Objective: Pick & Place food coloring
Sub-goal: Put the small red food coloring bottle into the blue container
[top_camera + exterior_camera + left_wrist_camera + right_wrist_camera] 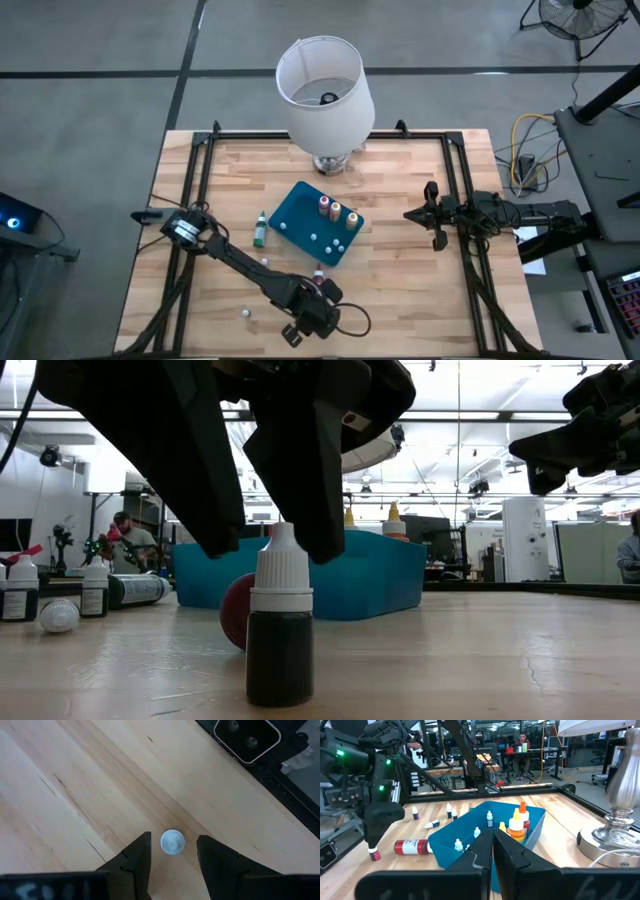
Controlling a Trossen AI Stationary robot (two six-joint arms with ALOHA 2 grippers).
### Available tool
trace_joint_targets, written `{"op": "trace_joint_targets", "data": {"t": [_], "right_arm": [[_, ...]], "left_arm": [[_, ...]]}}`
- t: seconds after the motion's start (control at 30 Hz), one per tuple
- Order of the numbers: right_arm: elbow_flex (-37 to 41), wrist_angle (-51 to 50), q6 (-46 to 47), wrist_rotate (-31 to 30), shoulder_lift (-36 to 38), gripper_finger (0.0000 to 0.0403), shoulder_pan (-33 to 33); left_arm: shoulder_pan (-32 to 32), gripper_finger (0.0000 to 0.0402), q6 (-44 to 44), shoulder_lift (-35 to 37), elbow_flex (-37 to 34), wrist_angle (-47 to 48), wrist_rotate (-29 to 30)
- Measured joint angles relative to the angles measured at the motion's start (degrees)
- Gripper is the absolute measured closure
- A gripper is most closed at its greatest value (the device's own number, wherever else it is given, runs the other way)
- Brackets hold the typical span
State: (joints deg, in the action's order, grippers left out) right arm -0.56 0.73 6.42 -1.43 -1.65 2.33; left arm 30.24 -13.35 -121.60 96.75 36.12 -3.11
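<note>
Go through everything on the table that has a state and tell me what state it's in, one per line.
Left gripper: open, fingers either side of a bottle's white cap.
Dark bottle: upright on the table, capped, between the left fingers.
Right gripper: shut, empty, over the table's right half.
Teal tray: flat on the table, holding several upright bottles.
Green bottle: lying beside the tray.
Lamp: upright.

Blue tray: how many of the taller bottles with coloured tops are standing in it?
3, in a row along the tray's edge nearest the lamp: left bottle, middle bottle, right bottle. Smaller white-capped bottles share the tray; more may be hidden.
</note>
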Motion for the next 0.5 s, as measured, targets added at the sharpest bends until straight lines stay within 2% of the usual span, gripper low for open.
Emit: {"op": "trace_joint_targets", "data": {"t": [0.5], "right_arm": [[0.0, 0.0, 0.0, 0.0, 0.0, 0.0394, 0.0]], "left_arm": [[-0.3, 0.0271, 0.6, -1.5, 0.1, -1.7, 0.1]]}}
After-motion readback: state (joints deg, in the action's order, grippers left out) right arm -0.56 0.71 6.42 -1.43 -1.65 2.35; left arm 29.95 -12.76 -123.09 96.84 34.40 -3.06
